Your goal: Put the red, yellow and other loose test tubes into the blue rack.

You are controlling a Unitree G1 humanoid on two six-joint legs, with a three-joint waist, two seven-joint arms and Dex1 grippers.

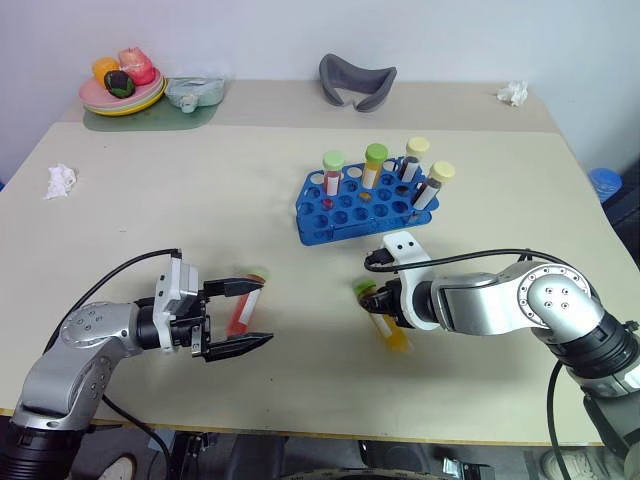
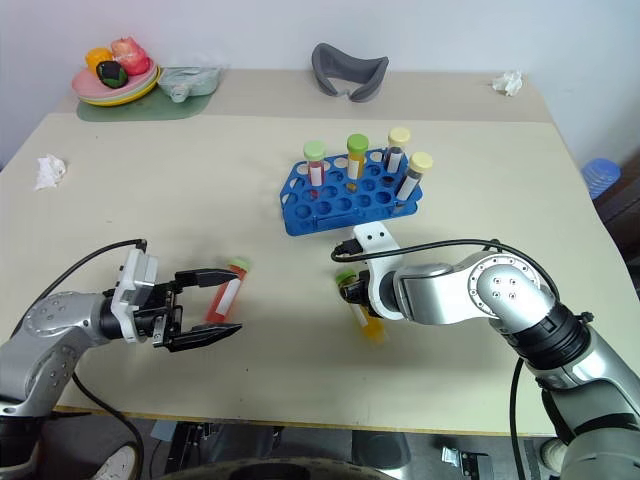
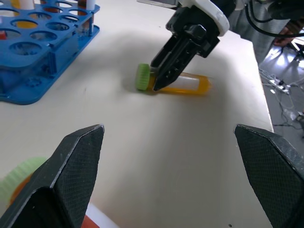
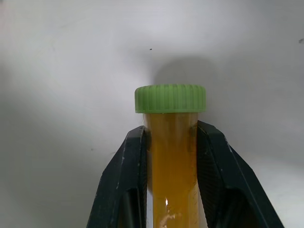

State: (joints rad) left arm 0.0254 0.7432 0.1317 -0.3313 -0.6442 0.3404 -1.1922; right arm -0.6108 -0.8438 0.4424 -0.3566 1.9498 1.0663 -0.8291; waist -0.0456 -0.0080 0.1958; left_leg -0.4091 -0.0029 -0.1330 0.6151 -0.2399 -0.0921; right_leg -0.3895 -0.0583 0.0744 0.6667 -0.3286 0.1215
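Note:
The blue rack (image 1: 345, 215) stands at mid-table with several capped tubes upright in it. A yellow tube with a green cap (image 1: 392, 333) lies on the table in front of the rack. My right gripper (image 4: 171, 133) is shut on it just below the cap, and the left wrist view shows the same grip on the yellow tube (image 3: 187, 84). The red tube with a pale green cap (image 1: 243, 308) lies on the table to the left. My left gripper (image 1: 245, 316) hovers wide open above it, with nothing held.
A plate of toy food (image 1: 122, 90) on a green mat sits at the back left corner. A grey curved object (image 1: 357, 80) lies at the back. Crumpled tissues lie at the left (image 1: 60, 180) and at the back right (image 1: 513, 93).

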